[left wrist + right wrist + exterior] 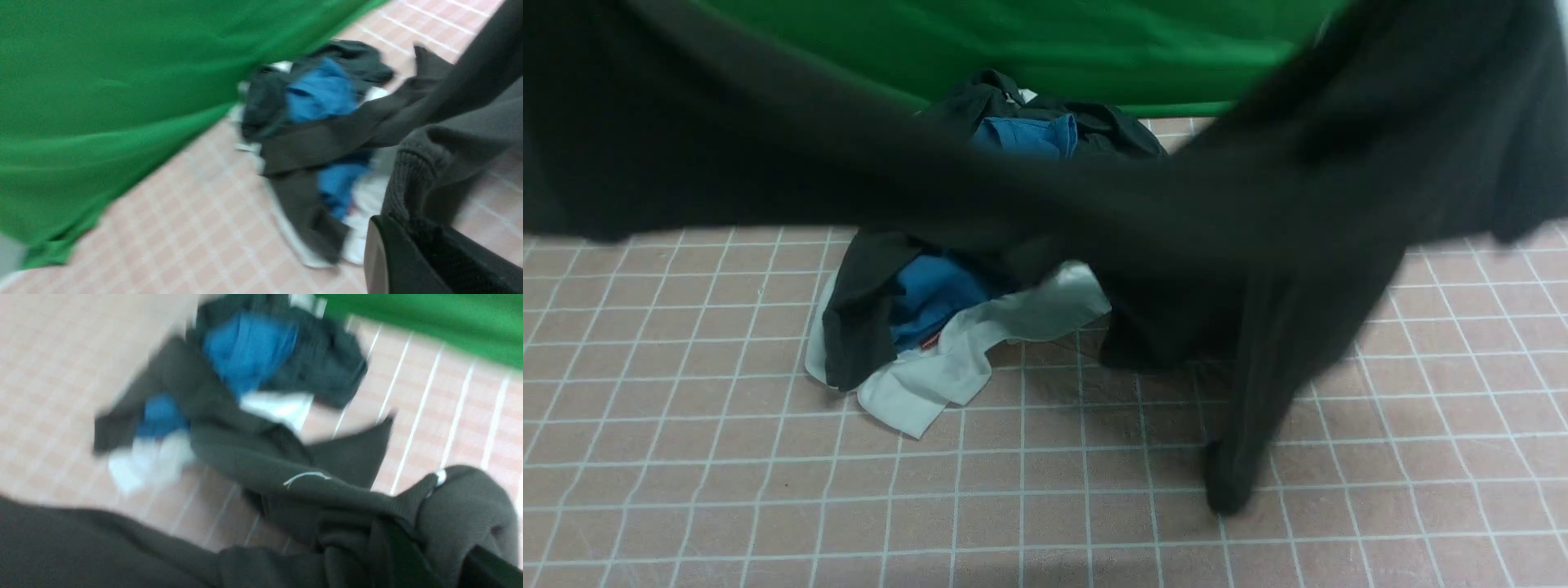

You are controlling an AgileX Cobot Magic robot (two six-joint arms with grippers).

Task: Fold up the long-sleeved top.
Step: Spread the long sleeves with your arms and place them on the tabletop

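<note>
The top (pixel 1045 196) hangs in the air above the table (pixel 768 506), strung between the two arms. Its long axis runs left to right across the front view, and its middle sags low. It is blurred in the front view.

The left gripper (pixel 412 232) is clamped on a ribbed edge of the top. The right gripper (pixel 433 555) is buried in bunched fabric that rises with it, so it appears to be gripping the top as well, though its jaws cannot be seen. Each arm holds its own end, so neither is nearer.

One sleeve (pixel 1274 367) hangs on the right arm's side, and its cuff (pixel 1229 486) touches the table or comes very near it.

The next move will probably be to lay the top flat. That depends on what lies below it: bare table under the top and toward the robot, and a pile (pixel 907 384) of other clothes just behind it. The hanging sleeve could crumple under the body as the top comes down.

There is no container in view. The pile lies loose on the table, a blue T-shirt (pixel 939 294) tangled with dark and white cloth, and a green backdrop (pixel 1013 49) behind it.
</note>
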